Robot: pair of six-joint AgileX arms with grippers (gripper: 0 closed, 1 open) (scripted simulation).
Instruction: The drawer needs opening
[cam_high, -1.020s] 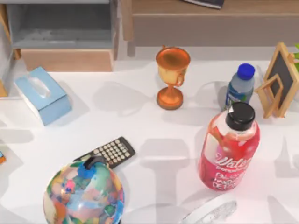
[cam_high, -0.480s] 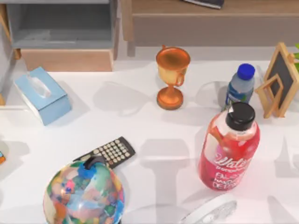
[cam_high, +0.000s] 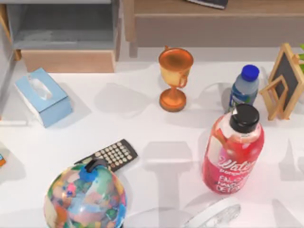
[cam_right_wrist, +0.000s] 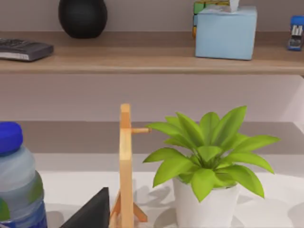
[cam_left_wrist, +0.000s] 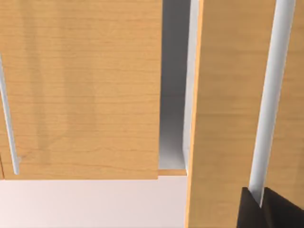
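The drawer (cam_high: 4,76) is a narrow grey sliver at the far left edge of the top view, with its white bar handle (cam_high: 13,122) poking in below it. In the left wrist view, its orange-tan front panel (cam_left_wrist: 228,95) stands forward of the neighbouring wood panel (cam_left_wrist: 80,85), and a grey gap (cam_left_wrist: 173,95) runs between them. My left gripper (cam_left_wrist: 259,202) is shut on the drawer's pale handle (cam_left_wrist: 268,95), with a dark finger (cam_left_wrist: 282,211) on either side of the bar.
A grey-lined open compartment (cam_high: 61,28) sits at the back left, with a blue tissue box (cam_high: 42,97) in front of it. A trophy (cam_high: 175,78), remote (cam_high: 109,156), globe (cam_high: 85,197), red bottle (cam_high: 232,152), water bottle (cam_high: 244,88), chalkboard easel (cam_high: 284,80) and plant (cam_right_wrist: 206,152) crowd the table.
At the top view's left edge the white handle has slid toward the table's front, and the orange-tan bit of panel has left the picture. Nothing on the table moved.
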